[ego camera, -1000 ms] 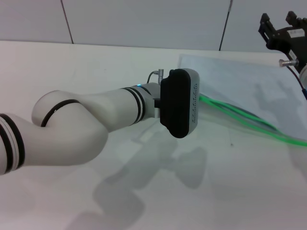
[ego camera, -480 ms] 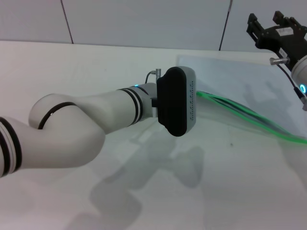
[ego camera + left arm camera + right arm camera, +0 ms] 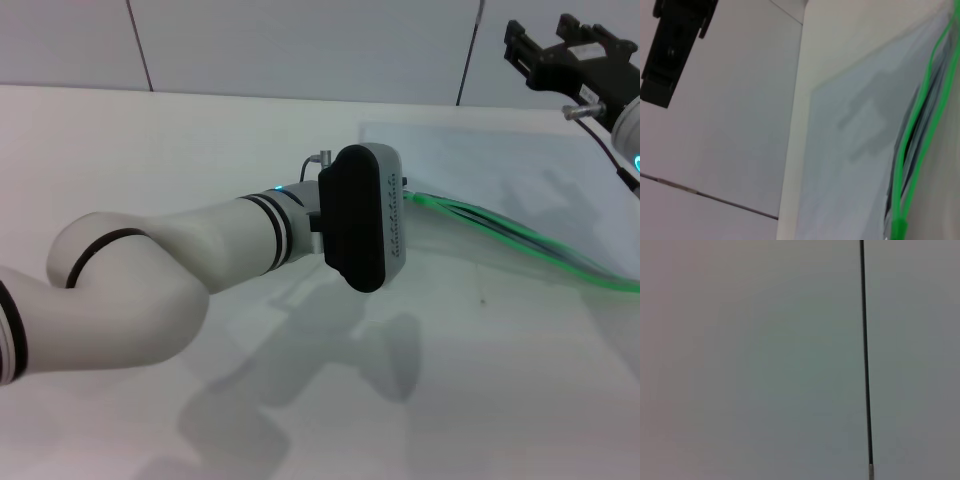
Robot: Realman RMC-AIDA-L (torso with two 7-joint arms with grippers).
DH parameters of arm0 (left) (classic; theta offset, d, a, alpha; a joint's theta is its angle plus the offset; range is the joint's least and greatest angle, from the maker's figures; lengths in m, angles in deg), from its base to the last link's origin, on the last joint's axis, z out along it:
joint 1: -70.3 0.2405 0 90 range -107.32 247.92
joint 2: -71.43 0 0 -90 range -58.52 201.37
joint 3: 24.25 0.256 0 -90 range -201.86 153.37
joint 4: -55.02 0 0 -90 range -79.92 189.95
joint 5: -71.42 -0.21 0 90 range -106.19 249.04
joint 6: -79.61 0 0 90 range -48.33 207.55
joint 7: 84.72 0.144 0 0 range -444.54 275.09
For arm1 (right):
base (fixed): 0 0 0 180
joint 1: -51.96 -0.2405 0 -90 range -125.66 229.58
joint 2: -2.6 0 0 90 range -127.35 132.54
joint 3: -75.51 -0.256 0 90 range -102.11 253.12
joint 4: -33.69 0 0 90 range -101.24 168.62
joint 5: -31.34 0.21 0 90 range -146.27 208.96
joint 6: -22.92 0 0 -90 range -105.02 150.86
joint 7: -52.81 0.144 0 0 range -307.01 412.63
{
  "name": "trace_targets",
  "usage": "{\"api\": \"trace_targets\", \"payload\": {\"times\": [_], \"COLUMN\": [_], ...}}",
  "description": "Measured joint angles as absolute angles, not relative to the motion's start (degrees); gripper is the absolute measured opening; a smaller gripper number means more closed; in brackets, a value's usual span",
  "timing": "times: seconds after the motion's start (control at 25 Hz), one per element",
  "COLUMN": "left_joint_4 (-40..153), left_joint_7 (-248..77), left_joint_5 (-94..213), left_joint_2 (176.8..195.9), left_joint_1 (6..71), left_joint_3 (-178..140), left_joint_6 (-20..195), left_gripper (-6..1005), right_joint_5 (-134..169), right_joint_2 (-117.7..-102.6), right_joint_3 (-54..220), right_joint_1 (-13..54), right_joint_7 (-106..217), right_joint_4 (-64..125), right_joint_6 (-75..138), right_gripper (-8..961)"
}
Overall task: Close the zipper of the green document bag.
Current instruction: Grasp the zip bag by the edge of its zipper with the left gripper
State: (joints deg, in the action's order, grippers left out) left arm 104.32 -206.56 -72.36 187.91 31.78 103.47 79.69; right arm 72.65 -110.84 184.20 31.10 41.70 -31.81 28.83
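Head view: the green document bag [image 3: 500,190] lies flat on the white surface [image 3: 200,130], toward the right and far side. It is a translucent pale blue-grey pouch, and its near long edge carries the zipper [image 3: 520,243], a thin bright green strip. The strip is parted along most of its visible length, two green lines bowing away from each other with a dark gap between them. They meet at the end beside the left arm's wrist. In the left wrist view the two green lines [image 3: 920,115] join into one thicker green piece at the frame's edge. The left gripper [image 3: 402,205] sits at that end of the bag, mostly behind the wrist housing, its fingers closed to a narrow gap. The right gripper [image 3: 545,55] hangs high above the bag's far right corner, fingers spread and empty.
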Motion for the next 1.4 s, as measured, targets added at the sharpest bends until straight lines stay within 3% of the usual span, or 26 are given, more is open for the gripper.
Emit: {"api": "trace_targets", "payload": {"times": [0.36,0.48,0.8,1.2,1.4], "left_joint_4": [104.48,104.50,104.35,104.23,104.18], "left_joint_7": [-206.94,-207.07,-207.24,-207.76,-207.83], "left_joint_5": [-72.36,-72.18,-71.50,-71.48,-71.48], "left_joint_2": [187.79,187.79,187.79,187.88,187.88], "left_joint_1": [32.10,32.33,32.46,32.76,32.81], "left_joint_3": [103.18,103.16,103.09,103.10,103.10], "left_joint_6": [78.99,78.21,77.35,75.82,75.70], "left_gripper": [67,67,67,66,66], "right_joint_5": [72.38,72.52,72.81,69.95,51.66], "right_joint_2": [-108.45,-108.64,-110.83,-110.14,-110.02], "right_joint_3": [182.87,182.52,182.89,185.77,185.19], "right_joint_1": [29.50,30.64,34.68,35.93,35.26], "right_joint_7": [39.51,39.18,41.01,56.09,79.80], "right_joint_4": [-33.87,-34.41,-36.69,-33.95,-27.98], "right_joint_6": [20.80,22.77,32.86,44.12,53.35], "right_gripper": [643,643,643,642,641]}}
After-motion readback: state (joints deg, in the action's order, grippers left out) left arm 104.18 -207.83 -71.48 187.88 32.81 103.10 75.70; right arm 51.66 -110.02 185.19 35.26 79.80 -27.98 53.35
